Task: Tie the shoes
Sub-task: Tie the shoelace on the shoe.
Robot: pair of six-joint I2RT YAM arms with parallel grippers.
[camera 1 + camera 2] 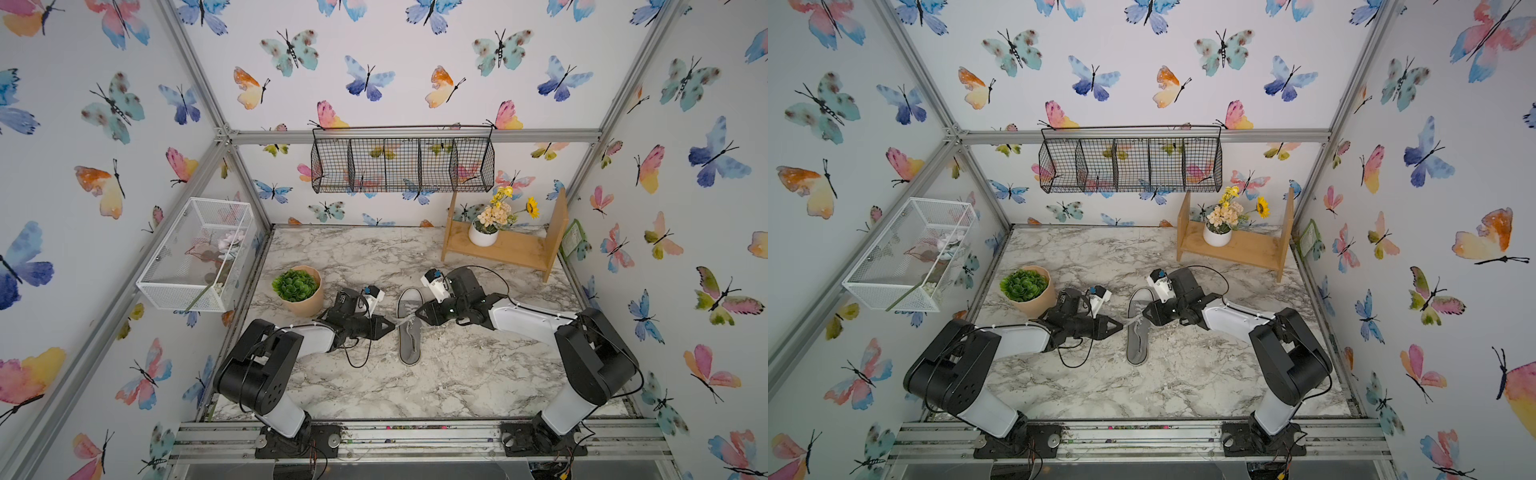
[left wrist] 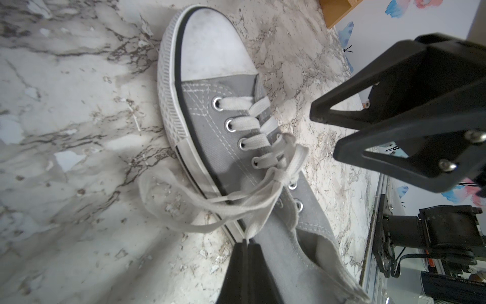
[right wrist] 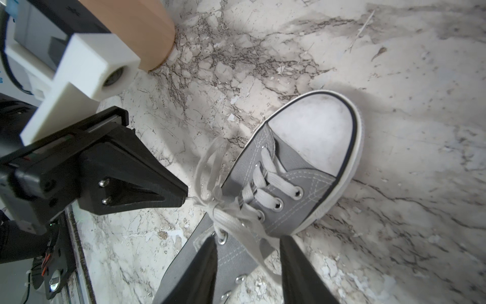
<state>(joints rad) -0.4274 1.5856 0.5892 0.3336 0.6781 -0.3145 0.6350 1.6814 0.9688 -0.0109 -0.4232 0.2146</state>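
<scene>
A grey canvas shoe lies mid-table, its white toe cap pointing toward the back wall. Its white laces are loosely crossed over the tongue, with loops hanging off the side. My left gripper is shut on a lace strand beside the shoe, and the strand runs taut from its tips to the crossing. Across the shoe, my right gripper stands open. Its fingers straddle the shoe's eyelet side, and a lace end runs between them.
A tan pot with a green plant stands just behind the left arm. At the back right is a wooden shelf with a white flower pot. A white mesh basket hangs on the left wall, and a black wire basket on the back wall.
</scene>
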